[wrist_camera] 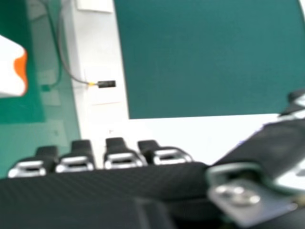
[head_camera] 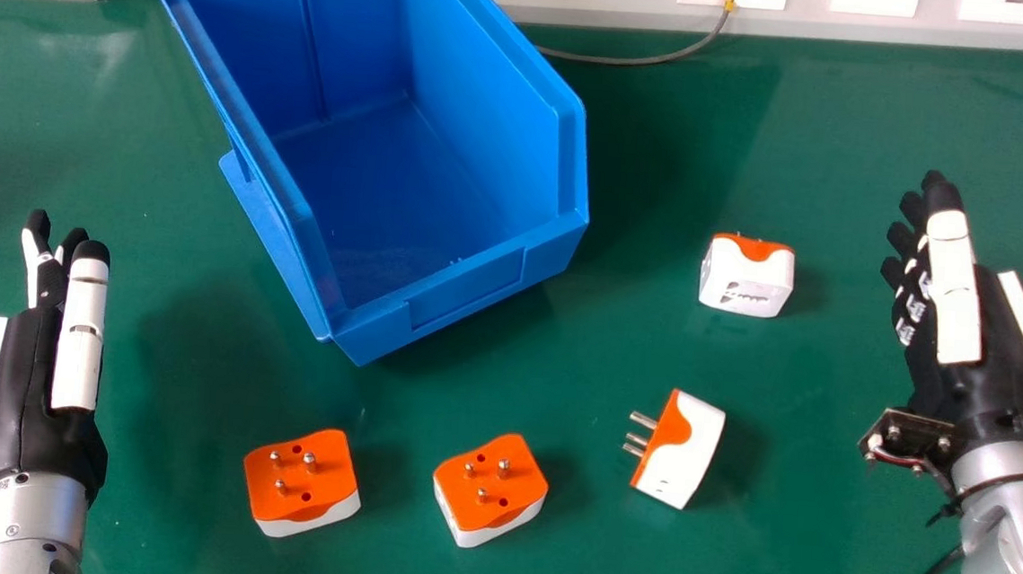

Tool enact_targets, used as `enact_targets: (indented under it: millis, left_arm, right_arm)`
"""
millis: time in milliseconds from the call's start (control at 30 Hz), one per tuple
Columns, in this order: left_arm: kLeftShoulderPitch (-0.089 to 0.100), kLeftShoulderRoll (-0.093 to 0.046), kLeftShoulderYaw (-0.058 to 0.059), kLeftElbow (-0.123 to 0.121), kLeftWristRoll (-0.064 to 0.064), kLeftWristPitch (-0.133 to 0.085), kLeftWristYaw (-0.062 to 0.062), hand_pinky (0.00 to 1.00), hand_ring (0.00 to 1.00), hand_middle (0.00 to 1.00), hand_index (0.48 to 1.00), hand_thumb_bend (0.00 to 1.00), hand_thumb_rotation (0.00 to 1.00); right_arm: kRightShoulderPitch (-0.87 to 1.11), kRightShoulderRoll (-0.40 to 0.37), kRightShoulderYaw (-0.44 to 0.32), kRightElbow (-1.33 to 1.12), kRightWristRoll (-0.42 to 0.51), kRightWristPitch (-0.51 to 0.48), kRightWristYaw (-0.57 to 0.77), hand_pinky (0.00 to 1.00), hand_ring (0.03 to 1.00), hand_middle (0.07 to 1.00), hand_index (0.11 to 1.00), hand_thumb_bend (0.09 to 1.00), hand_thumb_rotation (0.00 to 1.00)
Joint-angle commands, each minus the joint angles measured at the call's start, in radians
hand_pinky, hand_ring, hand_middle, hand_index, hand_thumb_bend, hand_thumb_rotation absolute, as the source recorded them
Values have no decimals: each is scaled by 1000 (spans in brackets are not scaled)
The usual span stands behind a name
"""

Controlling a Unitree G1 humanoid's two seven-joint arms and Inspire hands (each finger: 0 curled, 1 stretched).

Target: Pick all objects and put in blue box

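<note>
Free gap btwn blue box [head_camera: 466, 295] & far R adapter [head_camera: 746, 281], both obstacles.

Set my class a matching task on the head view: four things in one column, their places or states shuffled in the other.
1. Blue box
2. Left hand
3. Plug nearest the left hand
4. Right hand

A. Right of every plug
B. Orange face and pins upward
C. Open-topped, no plug inside
D. Left of the box

Pairs: 1-C, 2-D, 3-B, 4-A
</note>
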Motion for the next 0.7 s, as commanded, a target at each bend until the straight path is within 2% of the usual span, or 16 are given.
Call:
enact_targets:
  millis: [0, 133, 200, 267, 333, 400, 467, 567, 667]
  left_arm:
    - [7, -2, 6, -29, 0, 4, 8, 1000, 1000, 1000, 1000, 252, 948]
    - [12, 1, 3, -30, 9, -8, 8, 1000, 1000, 1000, 1000, 255, 946]
    - [10, 5, 3, -21, 9, -13, 5, 1000, 1000, 1000, 1000, 254, 945]
    - [10, 10, 2, -13, 10, -21, -4, 1000, 1000, 1000, 1000, 248, 944]
    - [13, 12, 1, -15, 12, -22, -7, 1000, 1000, 1000, 1000, 247, 944]
    - [15, 9, 4, -20, 7, -22, -11, 1000, 1000, 1000, 1000, 262, 944]
    - [9, 9, 7, -10, 6, -25, -12, 1000, 1000, 1000, 1000, 256, 944]
    - [1, 1, 3, 9, 9, -38, -10, 1000, 1000, 1000, 1000, 256, 946]
    - [-4, -13, -9, 26, 25, -58, 5, 1000, 1000, 1000, 1000, 263, 965]
  right_arm:
    - [-2, -16, -5, -41, 2, -10, -7, 1000, 1000, 1000, 1000, 350, 1000]
    - [-2, -18, -5, -46, 5, -3, -4, 1000, 1000, 1000, 1000, 349, 1000]
    - [-2, -18, -8, -46, 11, -1, 1, 1000, 1000, 1000, 1000, 347, 1000]
    - [-2, -18, -9, -48, 12, 2, 0, 1000, 1000, 1000, 1000, 342, 1000]
    - [1, -17, -8, -54, 10, 6, -2, 1000, 1000, 1000, 1000, 339, 1000]
    - [3, -17, -4, -62, -1, 7, -10, 1000, 1000, 1000, 1000, 337, 1000]
    - [3, -19, -1, -60, -11, 7, -19, 1000, 1000, 1000, 1000, 337, 1000]
    - [1, -24, -1, -48, -19, -2, -21, 1000, 1000, 1000, 1000, 335, 1000]
    - [24, -26, 6, -66, -43, -23, -26, 1000, 1000, 1000, 1000, 332, 1000]
